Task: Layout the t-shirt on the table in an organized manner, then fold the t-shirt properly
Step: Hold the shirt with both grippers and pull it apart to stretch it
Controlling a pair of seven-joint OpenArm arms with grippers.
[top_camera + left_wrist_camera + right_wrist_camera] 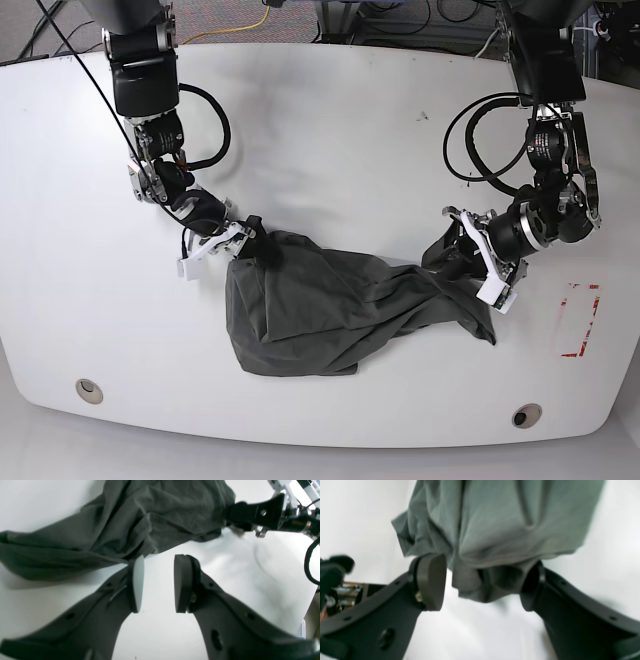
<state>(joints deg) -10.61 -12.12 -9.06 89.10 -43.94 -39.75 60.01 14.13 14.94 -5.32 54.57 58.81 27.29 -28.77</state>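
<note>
From my left wrist, my left gripper stands apart over the table, empty; from my right wrist, my right gripper gapes around the t-shirt's edge; from the base, the t-shirt lies bunched mid-table.

One t-shirt, one counter, two end effectors, two grommet holes and one red tape rectangle are counted.

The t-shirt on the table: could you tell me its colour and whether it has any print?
The t-shirt is plain dark charcoal grey, unprinted; the base view shows it best.
</note>
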